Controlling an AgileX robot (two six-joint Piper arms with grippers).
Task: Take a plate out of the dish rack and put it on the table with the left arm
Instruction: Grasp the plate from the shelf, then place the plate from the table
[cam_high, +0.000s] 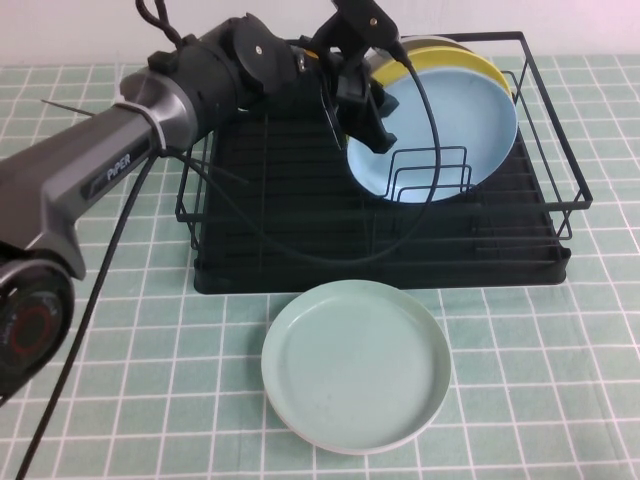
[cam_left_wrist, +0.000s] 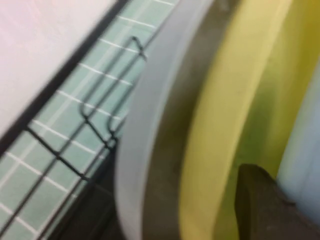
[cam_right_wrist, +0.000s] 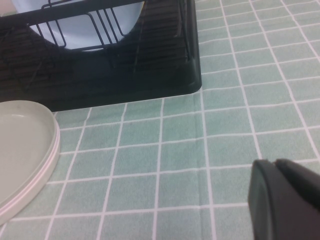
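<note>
The sky-blue plate (cam_high: 450, 120) stands on edge in the black dish rack (cam_high: 300, 250), leaning against a yellow plate (cam_high: 470, 55). My left gripper (cam_high: 368, 120) reaches over the rack and is shut on the blue plate's left rim, one finger in front of it and one behind. In the left wrist view a dark finger (cam_left_wrist: 265, 205) sits between the yellow plate (cam_left_wrist: 225, 125) and the blue plate (cam_left_wrist: 305, 125). My right gripper (cam_right_wrist: 272, 162) is shut and empty, low over the tiled table (cam_right_wrist: 230, 125), outside the high view.
A pale mint-green plate (cam_high: 355, 365) lies flat on the table (cam_high: 540, 360) just in front of the rack; its rim shows in the right wrist view (cam_right_wrist: 30, 150). Wire dividers (cam_high: 430, 175) stand before the blue plate. A pale grey rim (cam_left_wrist: 145, 125) stands behind the yellow plate.
</note>
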